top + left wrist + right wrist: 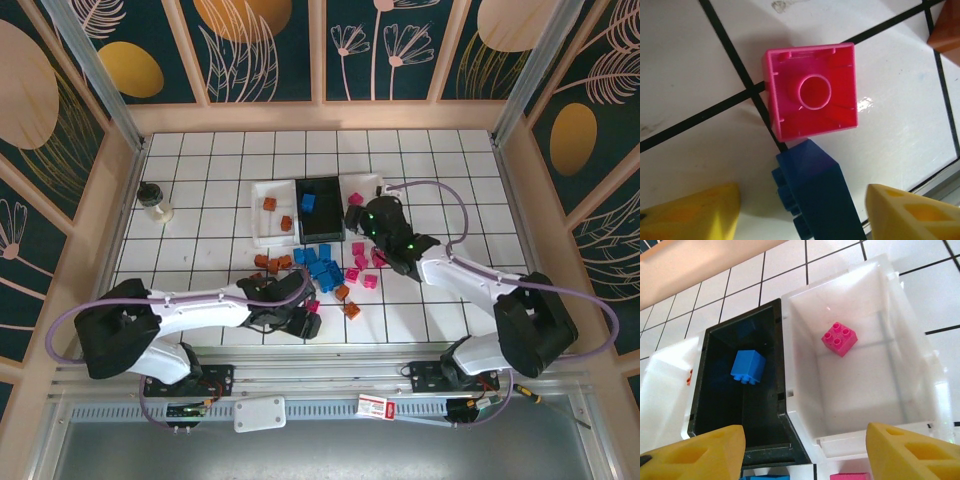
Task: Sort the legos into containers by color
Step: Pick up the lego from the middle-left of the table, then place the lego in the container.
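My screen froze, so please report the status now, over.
Left tool open around blue brick; pink brick close beside it. Right tool open, empty, above right white tray.

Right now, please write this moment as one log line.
left hand: open around blue brick | right hand: open over white tray holding pink brick

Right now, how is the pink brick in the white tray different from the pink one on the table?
The sorted pink brick sits studs up in the white tray; the loose pink brick lies upside down on the table, hollow side showing. The sorted one is alone; the loose one has a blue brick right beside it. Both are pink and square.
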`<act>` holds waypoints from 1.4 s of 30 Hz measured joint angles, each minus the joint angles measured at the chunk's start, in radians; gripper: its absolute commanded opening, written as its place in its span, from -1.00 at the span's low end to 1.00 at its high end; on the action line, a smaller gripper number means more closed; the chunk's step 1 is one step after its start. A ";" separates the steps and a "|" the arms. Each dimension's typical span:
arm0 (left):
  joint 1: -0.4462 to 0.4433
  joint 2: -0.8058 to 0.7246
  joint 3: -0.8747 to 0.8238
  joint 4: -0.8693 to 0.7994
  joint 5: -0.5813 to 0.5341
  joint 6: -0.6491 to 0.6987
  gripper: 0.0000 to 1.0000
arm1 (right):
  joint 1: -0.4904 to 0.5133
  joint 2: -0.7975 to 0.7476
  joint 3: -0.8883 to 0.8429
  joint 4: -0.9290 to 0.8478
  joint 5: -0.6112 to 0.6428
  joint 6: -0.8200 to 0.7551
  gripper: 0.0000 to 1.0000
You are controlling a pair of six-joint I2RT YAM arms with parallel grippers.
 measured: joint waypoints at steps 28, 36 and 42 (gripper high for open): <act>0.311 0.046 0.409 0.045 -0.073 0.108 -0.82 | -0.047 -0.156 -0.067 -0.037 0.029 0.000 0.31; 0.455 0.367 0.629 0.123 -0.051 0.136 -0.73 | -0.051 -0.209 -0.085 -0.062 0.045 0.000 0.31; 0.491 0.539 0.772 0.121 -0.038 0.144 -0.27 | -0.051 -0.231 -0.106 -0.086 0.050 0.001 0.31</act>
